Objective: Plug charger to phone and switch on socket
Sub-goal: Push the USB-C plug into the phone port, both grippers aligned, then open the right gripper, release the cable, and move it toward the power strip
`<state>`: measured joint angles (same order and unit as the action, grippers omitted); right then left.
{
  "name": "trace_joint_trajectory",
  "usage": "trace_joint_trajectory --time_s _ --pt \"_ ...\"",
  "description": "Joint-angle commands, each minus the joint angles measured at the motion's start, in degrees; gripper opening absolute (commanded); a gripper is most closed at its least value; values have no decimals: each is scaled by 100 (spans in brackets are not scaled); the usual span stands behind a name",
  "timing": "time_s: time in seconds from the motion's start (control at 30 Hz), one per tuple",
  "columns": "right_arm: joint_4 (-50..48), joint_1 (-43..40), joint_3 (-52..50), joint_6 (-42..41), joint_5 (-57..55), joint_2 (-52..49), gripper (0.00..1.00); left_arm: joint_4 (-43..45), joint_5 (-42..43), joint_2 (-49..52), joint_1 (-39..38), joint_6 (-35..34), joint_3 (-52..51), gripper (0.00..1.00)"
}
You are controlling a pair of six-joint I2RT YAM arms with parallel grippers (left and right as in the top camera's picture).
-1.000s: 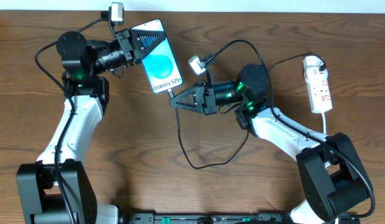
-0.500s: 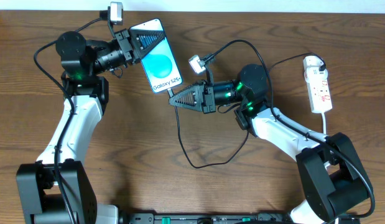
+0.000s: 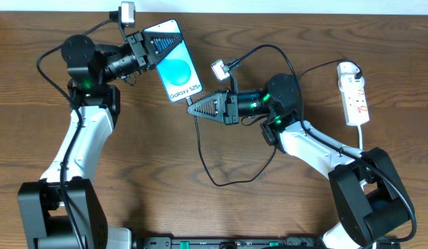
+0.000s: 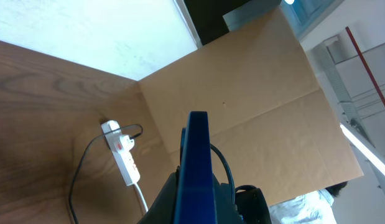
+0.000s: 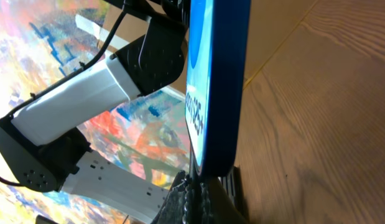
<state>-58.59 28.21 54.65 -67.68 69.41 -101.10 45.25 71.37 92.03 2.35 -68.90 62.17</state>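
Note:
The phone [image 3: 176, 68] shows its bright blue screen and is held off the table by my left gripper [image 3: 157, 47], which is shut on its upper end. In the left wrist view the phone [image 4: 197, 163] is edge-on between the fingers. My right gripper [image 3: 191, 108] is shut on the plug end of the charger [image 3: 220, 185], right at the phone's lower edge. In the right wrist view the phone [image 5: 220, 81] stands just above that gripper [image 5: 195, 186]; the plug tip itself is hidden. The socket [image 3: 355, 93], a white power strip, lies at the far right.
The black charger cable loops over the table in front of the right arm. The socket [image 4: 125, 158] and its white cord show in the left wrist view beside a brown cardboard wall [image 4: 260, 99]. Both arm bases stand at the near table edge.
My right gripper has stayed in place with the plug, close to the phone's lower edge. The phone has not moved.

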Motion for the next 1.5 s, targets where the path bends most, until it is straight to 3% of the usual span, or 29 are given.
trace_joint_trajectory --time_s 0.0,0.5,0.57,0.63,0.73,1.0,1.37,1.47 --pt "-101 -35 85 -133 -1169 63 1 26 623 -138 -162 184 87 8" --pt "-72 31 83 -127 -1182 63 2 28 621 -138 -195 264 87 7" --pt "-37 33 83 -127 -1163 63 8 28 621 -138 -195 291 87 7" --pt "-35 28 83 -127 -1137 63 24 28 621 -138 -195 295 87 8" --pt "-35 31 83 -107 -1106 63 37 28 621 -138 -195 378 87 7" --pt "-37 9 83 63 -789 63 58 26 625 -138 -166 483 85 8" --pt "-33 -439 83 90 -382 63 61 26 1056 -138 275 503 85 7" --pt "-9 -535 83 94 -278 63 69 24 1158 -138 455 501 83 7"
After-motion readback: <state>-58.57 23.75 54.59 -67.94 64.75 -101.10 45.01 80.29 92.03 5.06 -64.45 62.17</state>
